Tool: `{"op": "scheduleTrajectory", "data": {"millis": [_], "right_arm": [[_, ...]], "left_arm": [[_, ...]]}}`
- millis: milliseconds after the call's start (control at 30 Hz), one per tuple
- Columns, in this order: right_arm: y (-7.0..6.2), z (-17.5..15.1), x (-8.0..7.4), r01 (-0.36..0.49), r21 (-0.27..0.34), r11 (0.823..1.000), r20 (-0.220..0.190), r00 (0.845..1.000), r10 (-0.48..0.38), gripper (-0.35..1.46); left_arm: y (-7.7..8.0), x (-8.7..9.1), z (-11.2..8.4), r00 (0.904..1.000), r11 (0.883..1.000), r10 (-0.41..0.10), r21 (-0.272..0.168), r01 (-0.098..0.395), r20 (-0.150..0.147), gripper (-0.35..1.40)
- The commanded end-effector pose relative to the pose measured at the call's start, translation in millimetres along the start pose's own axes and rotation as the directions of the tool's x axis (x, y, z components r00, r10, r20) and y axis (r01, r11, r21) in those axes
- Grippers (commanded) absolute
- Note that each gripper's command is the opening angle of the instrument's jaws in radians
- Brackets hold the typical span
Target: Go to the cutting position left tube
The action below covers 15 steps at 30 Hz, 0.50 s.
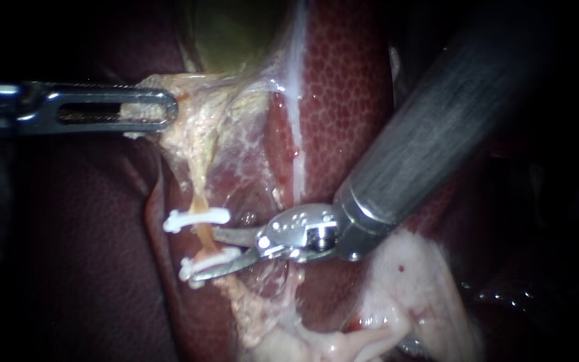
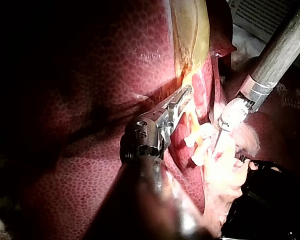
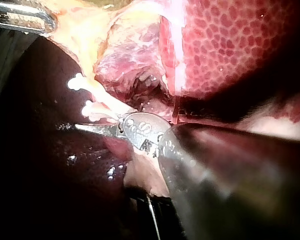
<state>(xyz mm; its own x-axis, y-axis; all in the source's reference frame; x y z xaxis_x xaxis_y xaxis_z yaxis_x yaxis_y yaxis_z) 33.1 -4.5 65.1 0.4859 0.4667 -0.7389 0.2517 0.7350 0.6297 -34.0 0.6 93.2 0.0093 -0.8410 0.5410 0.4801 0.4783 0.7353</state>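
Note:
A thin orange tube [image 1: 204, 234] runs down the liver edge between two white clips, an upper clip [image 1: 196, 218] and a lower clip [image 1: 210, 260]. My right instrument [image 1: 204, 253] comes in from the upper right with its blades open. The upper blade reaches the tube between the clips and the lower blade lies along the lower clip. In the right wrist view the right instrument's blades [image 3: 92, 127] sit just beside the two clips [image 3: 85, 95]. My left instrument [image 1: 152, 110] is shut on pale tissue below the gallbladder [image 1: 236, 33], holding it to the left.
Dark red liver [image 1: 343, 87] lies behind and to both sides. Pale fatty tissue [image 1: 417, 295] sits under the right shaft. The right instrument's thick shaft [image 1: 437, 121] crosses the upper right of the endoscope view.

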Motion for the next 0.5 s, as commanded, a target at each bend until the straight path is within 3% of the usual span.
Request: {"op": "scheduleTrajectory", "data": {"millis": [33,500], "right_arm": [[0.1,0.2,0.1,-0.008,0.003,1.000,-0.010,1.000,0.008,1.33],[1.2,2.7,1.1,-0.099,0.068,0.993,-0.072,0.992,0.104,1.25]], "left_arm": [[0.0,0.1,0.1,1.0000,1.000,0.000,-0.001,0.000,0.000,-0.35],[-0.2,0.2,0.3,1.0000,1.000,0.000,-0.003,0.000,0.001,-0.35]]}}
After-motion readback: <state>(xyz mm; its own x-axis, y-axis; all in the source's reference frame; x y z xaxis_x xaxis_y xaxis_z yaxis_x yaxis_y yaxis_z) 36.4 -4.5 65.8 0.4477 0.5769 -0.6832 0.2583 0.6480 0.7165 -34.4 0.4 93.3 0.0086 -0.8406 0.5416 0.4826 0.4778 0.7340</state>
